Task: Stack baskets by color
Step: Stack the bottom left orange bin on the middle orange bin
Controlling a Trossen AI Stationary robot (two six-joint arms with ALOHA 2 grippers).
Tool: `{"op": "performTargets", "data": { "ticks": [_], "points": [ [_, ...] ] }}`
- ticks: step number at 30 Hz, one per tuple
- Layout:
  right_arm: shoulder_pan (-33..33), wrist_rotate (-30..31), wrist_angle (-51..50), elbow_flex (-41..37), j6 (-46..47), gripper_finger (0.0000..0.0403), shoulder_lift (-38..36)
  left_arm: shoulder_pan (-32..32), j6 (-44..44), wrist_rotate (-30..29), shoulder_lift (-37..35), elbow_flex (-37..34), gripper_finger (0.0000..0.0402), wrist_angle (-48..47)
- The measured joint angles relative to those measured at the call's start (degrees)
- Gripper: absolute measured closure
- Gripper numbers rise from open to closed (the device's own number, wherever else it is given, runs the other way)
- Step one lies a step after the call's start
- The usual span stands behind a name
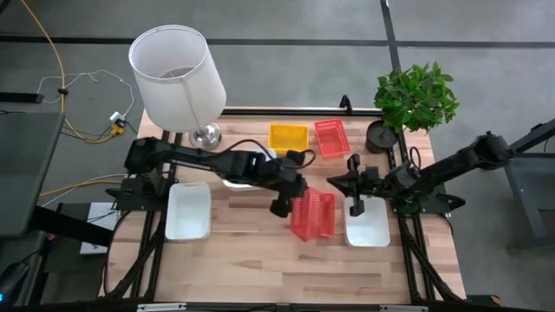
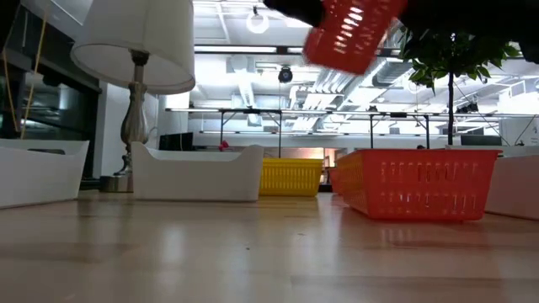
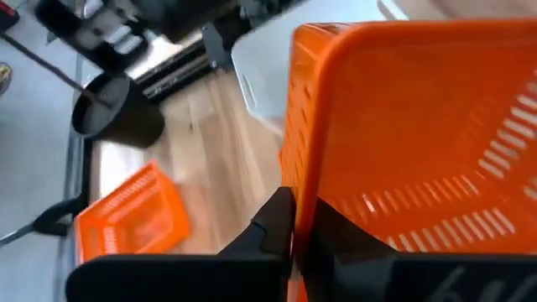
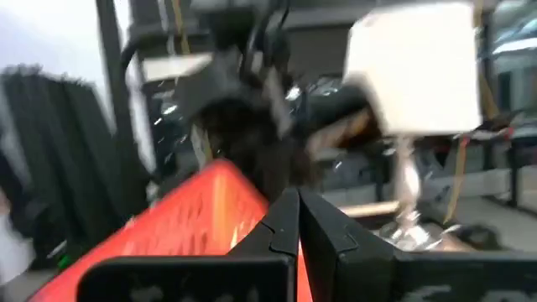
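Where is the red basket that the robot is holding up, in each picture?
High view: the held red basket is mid-table, at the left gripper.
Low view: it hangs tilted at the top, above another red basket on the table.
Left wrist view: it fills the right side, pinched by shut fingers.
Right wrist view: red mesh low left, probably the same basket.
Shared landmark: the white lamp.

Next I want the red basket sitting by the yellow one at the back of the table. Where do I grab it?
Take the red basket by its rim wall, coming straight down from above: it sits upright and open-topped, so one finger can drop inside. Use the side facing away from the yellow basket, which stands close beside it.
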Motion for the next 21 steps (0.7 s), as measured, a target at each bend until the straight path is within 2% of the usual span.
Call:
{"op": "performTargets", "data": {
  "ticks": [7,11,14,17,21],
  "points": [
    [5.19,6.34,1.81,0.07,-10.78,0.0403,-4.66,0.46,-0.79,2.21,5.91,-0.09,0.0401,0.84],
    [9.21,9.05,4.27,0.07,-16.25,0.0403,-4.89,0.46,-0.30,2.66,9.51,-0.09,0.0401,6.61],
    [10.76,10.97,4.65,0.07,-17.79,0.0403,-4.89,0.46,1.16,2.25,10.73,-0.09,0.0401,10.40],
    [11.32,11.68,4.73,0.07,-18.66,0.0403,-4.89,0.60,2.69,-0.72,11.25,-0.09,0.0401,10.58],
    [11.30,11.57,4.75,0.05,-18.25,0.0403,-4.89,1.27,1.48,-1.07,11.32,-0.07,0.0401,10.13]
  ]
}}
